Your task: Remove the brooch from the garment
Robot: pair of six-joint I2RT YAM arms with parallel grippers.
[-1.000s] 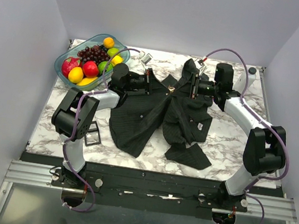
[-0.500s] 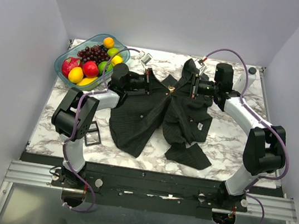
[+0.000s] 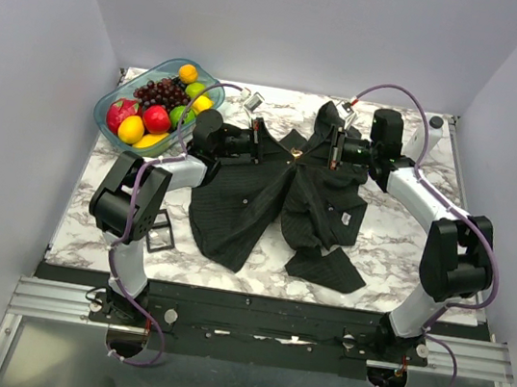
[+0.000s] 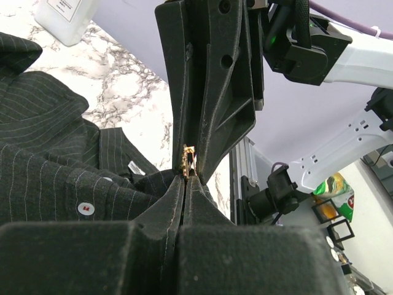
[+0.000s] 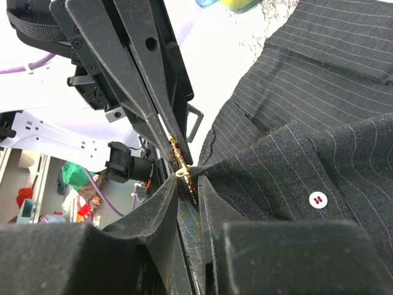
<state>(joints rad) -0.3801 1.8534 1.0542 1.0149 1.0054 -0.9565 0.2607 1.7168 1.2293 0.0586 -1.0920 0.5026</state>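
The garment (image 3: 267, 200), a black pinstriped shirt with white buttons, lies spread on the marble table (image 3: 397, 243). The gold brooch (image 3: 295, 157) sits on a raised fold near the collar, where both grippers meet tip to tip. My left gripper (image 3: 288, 154) is shut, and in the right wrist view the brooch (image 5: 177, 155) lies clamped between its fingers (image 5: 147, 92). My right gripper (image 5: 189, 184) has a fold of the garment (image 5: 295, 160) pinched between its jaws just below the brooch. In the left wrist view the brooch (image 4: 189, 161) glints just beyond my left gripper (image 4: 186, 179).
A glass bowl of fruit (image 3: 114, 104) stands at the back left. A black buckle frame (image 3: 160, 233) lies by the left arm. A white bottle (image 4: 64, 18) sits near the back edge.
The right gripper's jaws have drawn closer together on the fabric. Neither arm has visibly shifted.
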